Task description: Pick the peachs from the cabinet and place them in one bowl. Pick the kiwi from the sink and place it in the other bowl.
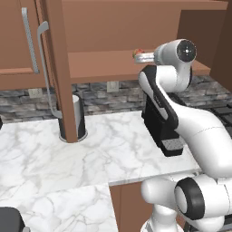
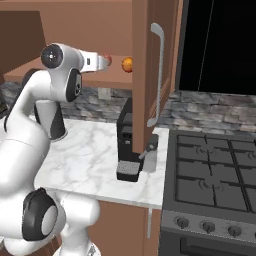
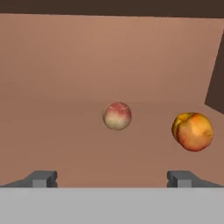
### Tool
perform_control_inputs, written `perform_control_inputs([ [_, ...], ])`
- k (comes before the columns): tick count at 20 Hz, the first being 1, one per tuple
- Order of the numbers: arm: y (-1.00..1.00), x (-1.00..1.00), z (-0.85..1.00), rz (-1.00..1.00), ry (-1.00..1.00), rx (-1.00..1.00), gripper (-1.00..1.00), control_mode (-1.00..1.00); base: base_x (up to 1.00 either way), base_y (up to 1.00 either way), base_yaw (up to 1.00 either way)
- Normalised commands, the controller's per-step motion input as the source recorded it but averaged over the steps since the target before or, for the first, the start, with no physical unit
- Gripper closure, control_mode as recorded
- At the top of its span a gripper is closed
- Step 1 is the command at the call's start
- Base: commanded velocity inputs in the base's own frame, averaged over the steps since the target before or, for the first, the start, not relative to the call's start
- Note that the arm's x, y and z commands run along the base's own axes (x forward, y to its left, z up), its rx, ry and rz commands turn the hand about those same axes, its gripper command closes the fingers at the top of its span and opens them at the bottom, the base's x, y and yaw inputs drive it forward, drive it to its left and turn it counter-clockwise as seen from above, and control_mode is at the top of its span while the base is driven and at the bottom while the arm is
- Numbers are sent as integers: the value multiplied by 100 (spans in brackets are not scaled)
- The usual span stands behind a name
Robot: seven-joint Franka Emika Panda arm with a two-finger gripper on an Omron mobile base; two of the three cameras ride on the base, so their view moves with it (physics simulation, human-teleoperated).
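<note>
Two peachs sit on the cabinet (image 1: 136, 68) shelf: the paler peach (image 3: 117, 116) dead ahead, the orange peach (image 3: 193, 131) beside it. The gripper (image 3: 112, 178), fingers spread and empty, is reaching in; next it should advance and close on the paler one.

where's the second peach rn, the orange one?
On the cabinet shelf, right of the paler peach: the orange peach lies off the open gripper line in the hand view.

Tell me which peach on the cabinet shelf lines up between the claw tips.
The paler peach, red on top and cream below. It sits centred ahead of the open claw; the orange peach lies off to one side.
</note>
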Motion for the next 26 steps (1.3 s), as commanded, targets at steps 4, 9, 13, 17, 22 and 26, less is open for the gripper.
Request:
perform_control_inputs([
  [4, 3, 23, 0, 0, 17, -6, -100, -100, 0, 0, 0],
  [9, -8, 4, 6, 0, 0, 5, -100, -100, 0, 0, 0],
  [13, -15, 32, -2, 0, 1, 2, -100, -100, 0, 0, 0],
  [17, -7, 6, -4, 0, 0, 0, -100, -100, 0, 0, 0],
  [22, 0, 17, -4, 0, 0, 0, -100, -100, 0, 0, 0],
  [26, 0, 29, -6, 0, 1, 0, -100, -100, 0, 0, 0],
])
